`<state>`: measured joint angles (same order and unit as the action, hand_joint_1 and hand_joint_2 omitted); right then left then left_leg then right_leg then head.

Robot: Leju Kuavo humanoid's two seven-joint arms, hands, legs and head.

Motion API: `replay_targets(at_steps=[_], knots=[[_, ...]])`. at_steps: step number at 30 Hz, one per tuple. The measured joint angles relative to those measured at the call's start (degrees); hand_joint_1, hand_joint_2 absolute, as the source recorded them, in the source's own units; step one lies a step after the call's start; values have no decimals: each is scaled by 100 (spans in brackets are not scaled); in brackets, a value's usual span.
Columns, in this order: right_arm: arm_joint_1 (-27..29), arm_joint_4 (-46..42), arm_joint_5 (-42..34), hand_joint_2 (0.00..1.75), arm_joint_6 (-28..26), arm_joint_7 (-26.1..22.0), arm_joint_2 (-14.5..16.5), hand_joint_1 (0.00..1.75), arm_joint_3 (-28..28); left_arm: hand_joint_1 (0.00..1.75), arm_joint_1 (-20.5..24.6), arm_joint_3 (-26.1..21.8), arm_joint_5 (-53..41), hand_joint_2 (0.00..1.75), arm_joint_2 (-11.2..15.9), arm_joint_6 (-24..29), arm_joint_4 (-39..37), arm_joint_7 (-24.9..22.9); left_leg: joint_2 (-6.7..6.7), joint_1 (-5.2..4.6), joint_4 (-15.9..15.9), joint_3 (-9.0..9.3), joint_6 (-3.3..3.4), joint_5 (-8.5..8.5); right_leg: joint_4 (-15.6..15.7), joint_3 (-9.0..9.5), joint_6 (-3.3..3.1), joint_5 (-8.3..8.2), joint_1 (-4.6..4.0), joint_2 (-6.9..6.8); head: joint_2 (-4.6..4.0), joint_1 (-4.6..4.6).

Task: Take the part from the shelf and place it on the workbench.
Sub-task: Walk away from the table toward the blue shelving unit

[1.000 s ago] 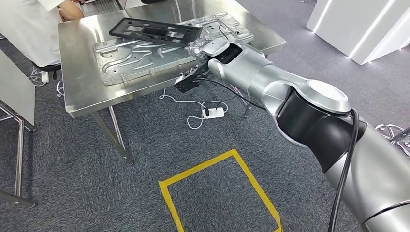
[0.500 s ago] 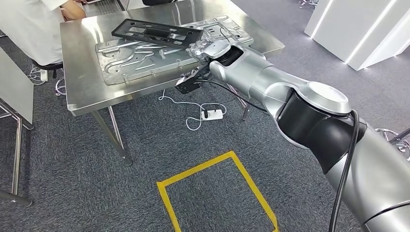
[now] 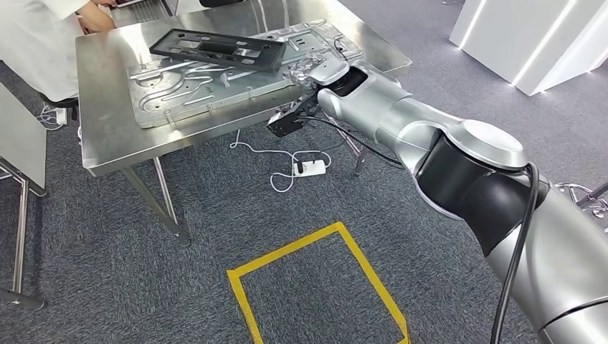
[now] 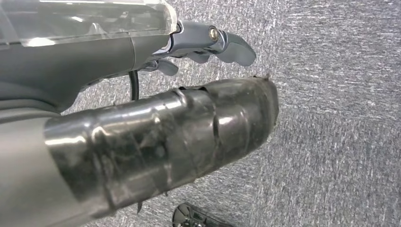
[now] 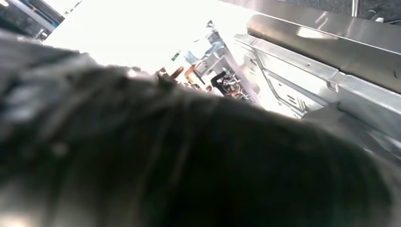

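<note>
A long black frame part (image 3: 215, 49) lies across a ribbed silver plate (image 3: 193, 89) on the steel workbench (image 3: 107, 136). My right arm reaches over the bench's near right corner. My right hand (image 3: 312, 72) sits at the plate's right end, just beside the black part's end, with nothing visibly in it. The right wrist view is mostly dark blur, with the silver plate's edge (image 5: 331, 85) close by. My left hand (image 4: 189, 94) hangs over grey carpet and holds nothing.
A person in a white coat (image 3: 36, 43) sits at the bench's far left corner. A white power strip (image 3: 310, 169) and its cable lie on the carpet under the bench. A yellow taped square (image 3: 315, 287) marks the floor. White cabinets (image 3: 530, 43) stand at the right.
The whole picture has shifted a little to the left, so the camera has moved. The gap between my right hand and the black part's end has grown slightly.
</note>
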<state>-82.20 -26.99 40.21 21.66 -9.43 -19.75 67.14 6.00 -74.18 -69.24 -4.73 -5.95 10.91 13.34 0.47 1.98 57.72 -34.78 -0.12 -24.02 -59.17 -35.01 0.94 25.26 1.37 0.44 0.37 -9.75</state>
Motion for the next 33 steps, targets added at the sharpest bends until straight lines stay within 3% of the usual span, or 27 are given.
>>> replay_targets(at_steps=[2,5,6,9,10,14,18,22,24,25,27,28,29,30,31,33], knots=[[0,-8,-14,175,22,-17,-6,0,0,0,-3,0,-2,0,-3,0,0,-9,-3,2,-4,-5,-27,9,-2,-3,-2,-2,-9,-4,0,0],[-4,-51,-67,175,118,-99,-33,0,8,0,-4,0,-4,0,-8,0,0,-17,-4,-1,-3,-11,-51,11,-3,-4,-3,-4,-13,-7,0,0],[-10,-75,-93,131,167,-130,-49,0,15,0,-4,0,-5,0,-8,0,0,-19,-4,-3,0,-14,-53,11,-2,-4,-3,-5,-13,-7,0,0],[-45,-145,-183,131,317,-220,-96,0,36,0,-4,0,-5,0,-8,0,0,-21,-5,-6,17,-27,-57,8,-2,-4,0,-10,-10,-10,0,0],[-62,-170,-200,175,350,-238,-115,0,42,0,-4,0,-5,0,-8,0,0,-21,-7,-7,24,-33,-58,8,-2,-5,1,-11,-10,-12,0,0],[-118,-254,-198,175,386,-228,-174,0,92,0,-5,0,-5,0,-7,0,0,-21,-13,-15,69,-66,-39,-3,10,-9,21,-26,1,-17,0,0],[-120,-301,-206,0,221,-179,-197,0,127,0,-3,0,-5,0,-6,-4,0,8,-13,-25,127,-110,2,-21,14,-19,53,-43,12,-16,0,0],[-121,-310,-227,0,45,-127,-202,0,127,0,0,0,-15,0,-8,-5,0,61,-9,-21,114,-118,75,-5,62,-4,129,-70,26,-11,0,-1],[-132,-308,-225,0,23,-117,-224,0,128,0,8,0,-35,0,-15,-1,0,68,7,10,10,-79,130,57,-62,-53,163,54,33,-13,0,-3],[-144,-307,-223,0,27,-115,-233,0,129,0,14,0,-43,0,-21,2,0,68,16,23,-35,-68,153,87,-278,-144,174,210,37,-17,0,-4],[-156,-304,-220,0,38,-116,-242,0,137,0,25,0,-54,0,-35,10,0,68,23,10,-52,-82,170,107,-1008,-446,196,614,39,-24,0,-3],[-148,-301,-219,0,45,-117,-245,0,146,0,24,0,-56,0,-42,14,0,67,24,5,-46,-92,170,109,-1323,-571,205,737,41,-25,0,-3],[-135,-297,-219,0,51,-117,-249,0,159,0,20,0,-57,0,-49,17,0,67,23,2,-36,-100,168,110,-1472,-617,210,760,44,-26,0,-3],[-126,-294,-218,0,53,-117,-252,0,171,0,15,0,-57,0,-55,20,0,67,22,3,-21,-106,164,110,-1386,-551,209,671,46,-29,0,-3],[-123,-292,-217,0,50,-117,-253,0,178,0,13,0,-57,0,-62,23,0,67,20,5,-1,-113,158,108,-1110,-393,204,510,49,-34,0,-3],[-132,-289,-213,0,21,-113,-252,0,183,0,16,0,-59,0,-79,28,0,67,15,3,42,-129,117,98,-342,12,173,228,38,-47,0,-2]])
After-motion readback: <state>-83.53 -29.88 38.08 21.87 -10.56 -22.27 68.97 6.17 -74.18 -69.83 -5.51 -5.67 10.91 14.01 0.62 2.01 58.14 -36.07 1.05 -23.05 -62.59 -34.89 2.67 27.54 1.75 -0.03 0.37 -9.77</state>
